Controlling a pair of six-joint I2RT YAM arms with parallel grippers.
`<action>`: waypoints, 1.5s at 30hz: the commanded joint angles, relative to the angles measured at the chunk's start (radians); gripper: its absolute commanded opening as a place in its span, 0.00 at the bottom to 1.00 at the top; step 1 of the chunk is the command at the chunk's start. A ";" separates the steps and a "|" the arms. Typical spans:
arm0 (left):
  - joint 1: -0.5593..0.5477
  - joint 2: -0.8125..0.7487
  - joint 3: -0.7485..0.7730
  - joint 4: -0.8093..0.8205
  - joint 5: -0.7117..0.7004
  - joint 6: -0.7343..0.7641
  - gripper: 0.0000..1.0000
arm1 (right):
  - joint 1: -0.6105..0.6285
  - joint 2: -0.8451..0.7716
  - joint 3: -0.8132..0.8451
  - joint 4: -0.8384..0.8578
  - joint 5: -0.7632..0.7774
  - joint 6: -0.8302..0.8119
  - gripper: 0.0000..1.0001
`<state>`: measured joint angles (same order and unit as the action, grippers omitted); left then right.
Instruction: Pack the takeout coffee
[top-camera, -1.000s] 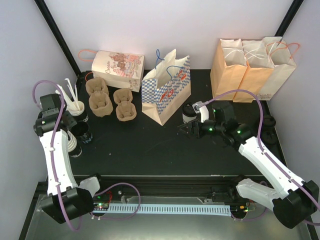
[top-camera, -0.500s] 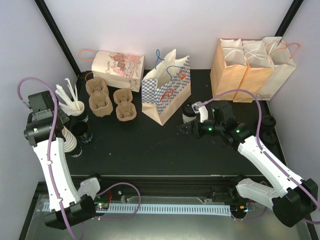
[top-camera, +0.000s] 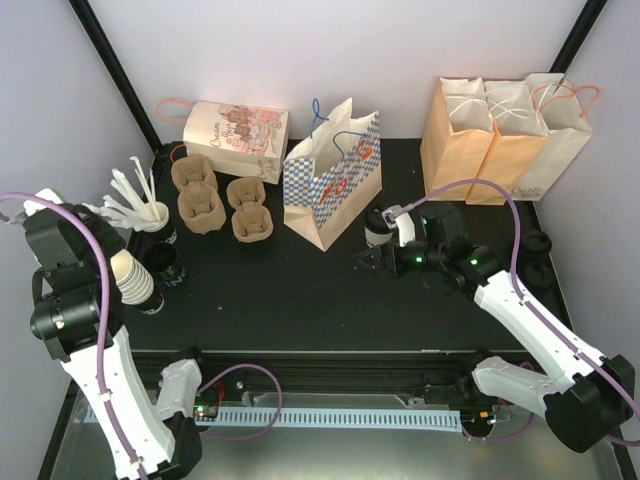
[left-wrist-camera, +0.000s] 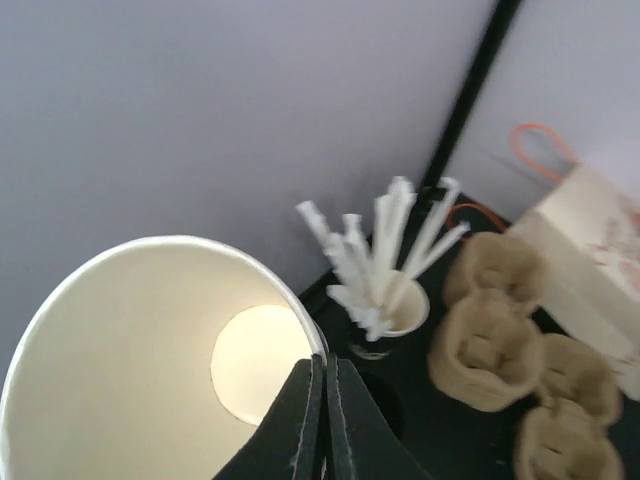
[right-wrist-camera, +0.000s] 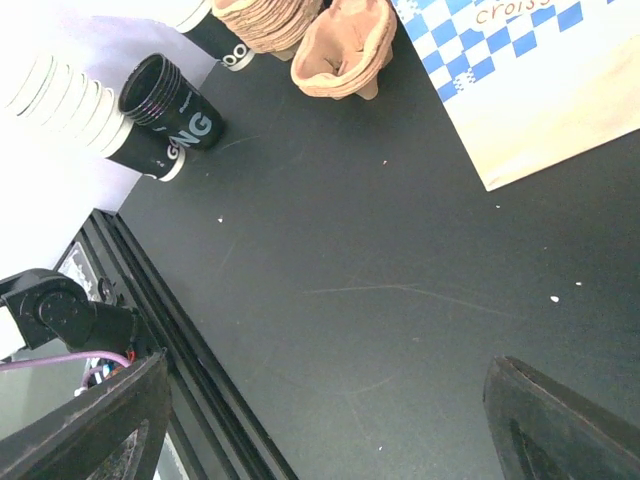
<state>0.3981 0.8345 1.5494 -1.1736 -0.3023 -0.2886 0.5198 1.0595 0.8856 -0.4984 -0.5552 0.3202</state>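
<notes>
While right hand (top-camera: 375, 260) gapes | lidded coffee cup (top-camera: 379, 226) just behind.

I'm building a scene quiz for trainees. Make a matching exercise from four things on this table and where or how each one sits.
Things:
1. checkered bag
2. pulp cup carriers
3. three tan bags
4. white cup

Places or states:
A. far right corner
B. pinched at the rim by the left fingers
C. middle of the table, standing open
D. left of the checkered bag

Pairs: 1-C, 2-D, 3-A, 4-B
</notes>
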 joint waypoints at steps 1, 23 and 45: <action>0.000 -0.009 0.048 0.059 0.283 0.036 0.02 | 0.006 -0.009 0.012 -0.021 0.037 0.003 0.88; -0.657 -0.052 -0.511 0.410 0.636 -0.023 0.02 | 0.003 -0.074 0.079 -0.268 0.630 0.217 1.00; -1.428 0.421 -0.474 0.688 0.123 0.061 0.02 | -0.793 0.073 0.139 -0.502 0.743 0.302 1.00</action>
<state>-1.0138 1.2163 1.0477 -0.6151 -0.1398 -0.2760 -0.1833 1.1652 1.0363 -0.9508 0.1226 0.5400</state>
